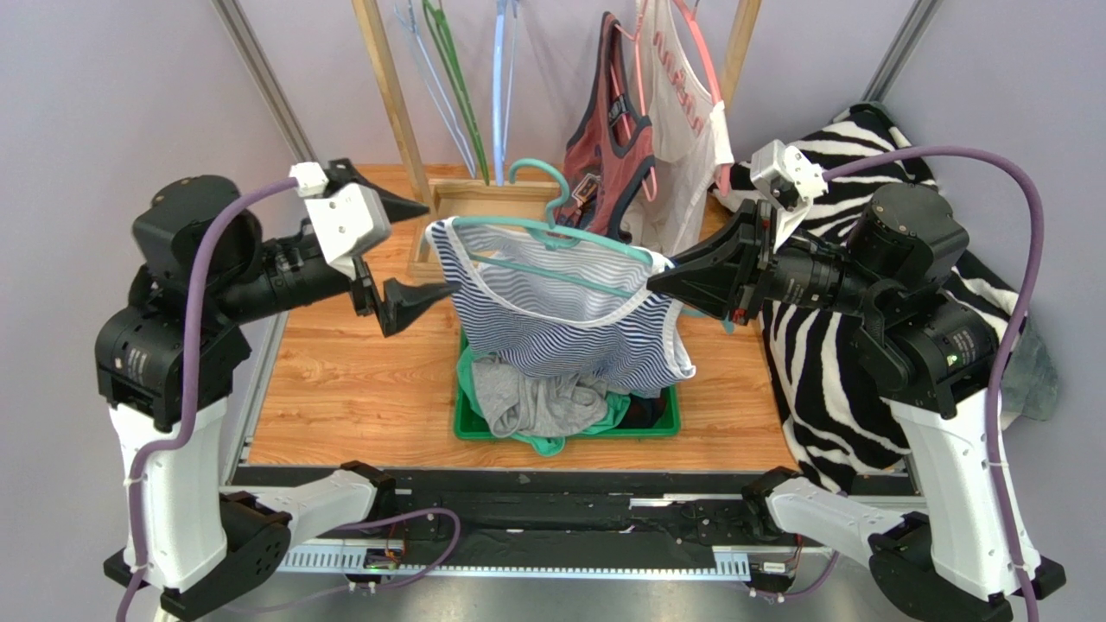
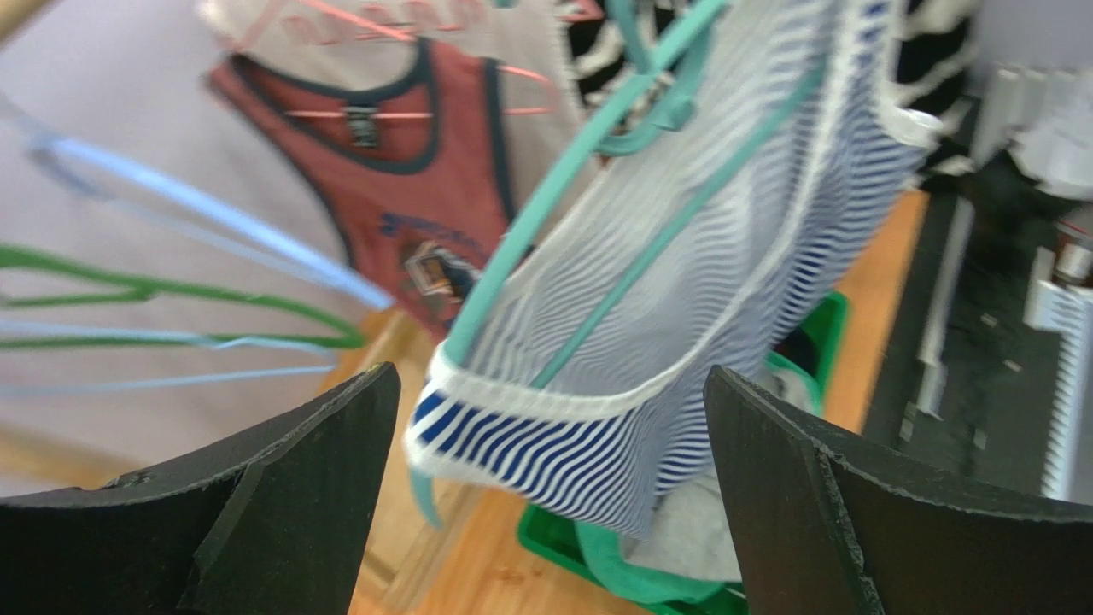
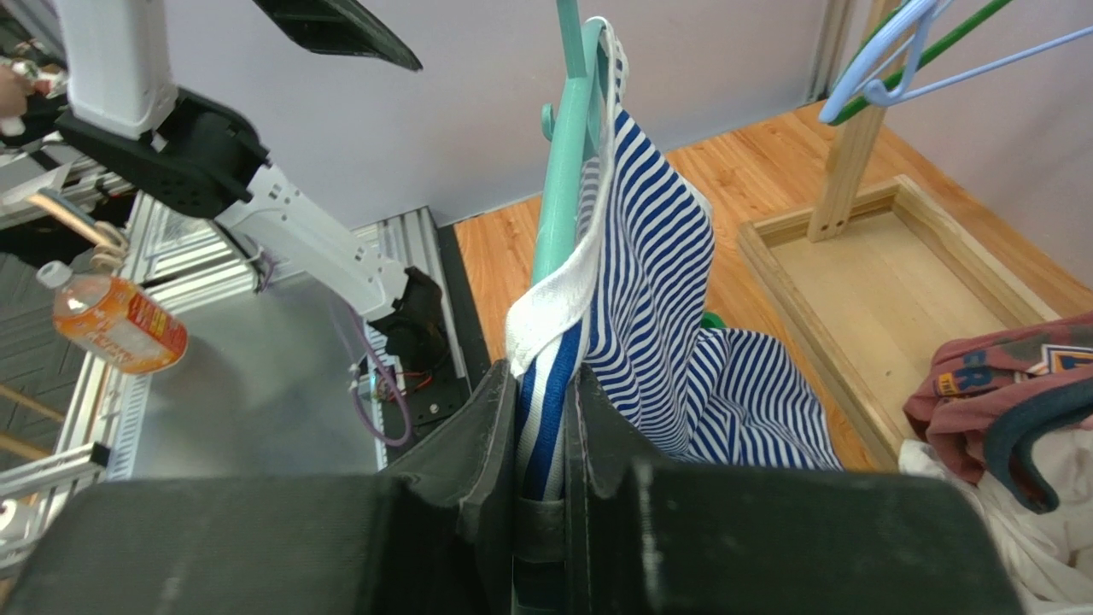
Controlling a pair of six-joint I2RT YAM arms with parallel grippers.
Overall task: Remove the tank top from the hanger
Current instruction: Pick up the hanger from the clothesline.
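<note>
Left gripper (image 1: 435, 250) released, jaws spread wide, either side of the left shoulder of the blue-and-white striped tank top (image 1: 571, 318); fingers (image 2: 295, 500) not touching the fabric in the left wrist view. The tank top hangs on a teal plastic hanger (image 1: 571, 233), held in the air over a green plastic bin (image 1: 474, 421), its hem hanging above grey cloth (image 1: 532, 395) in the bin. The bin sits on a wooden table (image 1: 351, 376). Behind is a red tank top (image 1: 604, 143) on a rack. Right gripper (image 1: 656, 279) is clenched on the striped top's right shoulder, white trim pinched between the fingers (image 3: 481, 436); cannot tell if the hanger's end is in the pinch too. Zebra-print fabric (image 1: 831, 389) lies far right.
</note>
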